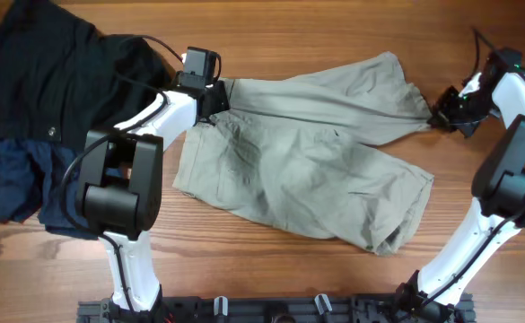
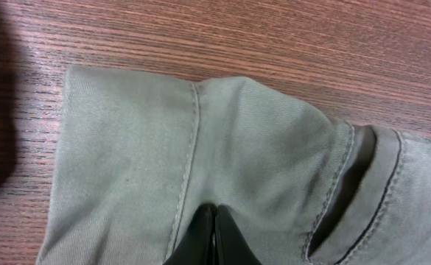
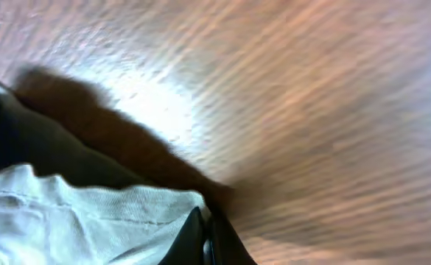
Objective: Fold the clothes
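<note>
Pinching the clothes (image 1: pixel 307 170), left tool (image 2: pixel 215 224) and right tool (image 3: pixel 205 232) clamped.

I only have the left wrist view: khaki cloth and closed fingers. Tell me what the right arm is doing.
Observer: The right gripper has its fingers shut on the end of one leg of the khaki garment, where the cloth bunches to a point.
Operator: Report how the garment lies.
Observer: Spread out on the table, wrinkled, with its other leg lying free nearer the arm bases.
Operator: Say what else is there.
Observer: A black garment and a navy garment lie heaped on the left arm's side, beyond the left gripper.
</note>
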